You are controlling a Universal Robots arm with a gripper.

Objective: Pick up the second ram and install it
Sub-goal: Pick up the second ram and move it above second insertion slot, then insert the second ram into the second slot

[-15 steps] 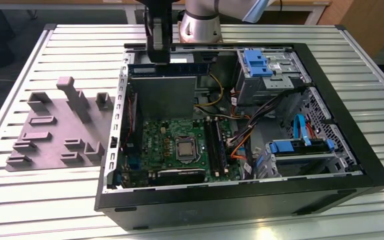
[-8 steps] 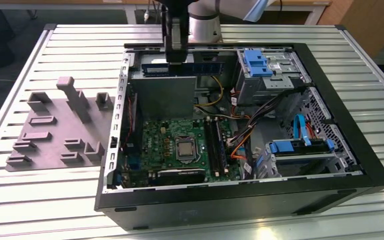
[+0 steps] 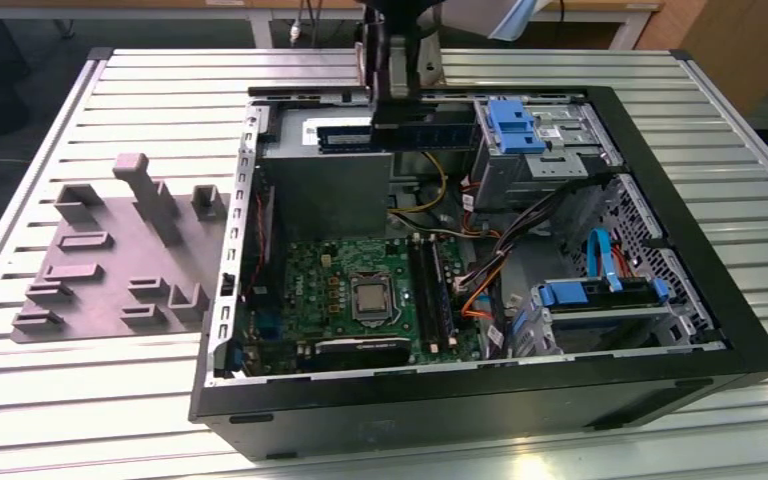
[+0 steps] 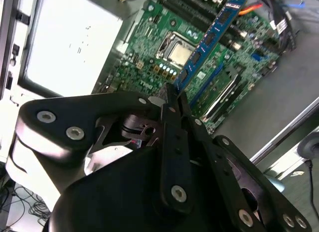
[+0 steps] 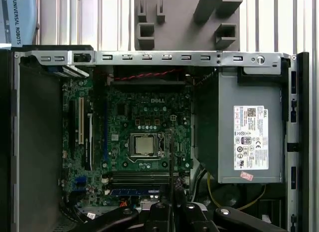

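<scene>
Your end effector [image 4: 174,98] is clamping tight on the second ram [image 4: 209,40], with the stick jutting out past the fingertips. It's hanging over the motherboard, near the middle of the computer case [image 3: 744,335], which is sitting mid-bench [image 3: 131,410].

Here's the trouble I'm watching for. On such a narrow pinch the stick could be pivoting in the jaws, meeting the memory slots [image 3: 434,285] crooked and jamming. The orange cables [image 3: 480,290] are crowding those slots on the exterior view's right and could be snagging it.

Open room is lying above the motherboard [image 3: 337,290]. The case walls and the blue drive cage [image 3: 511,125] are hemming in the rest.
</scene>
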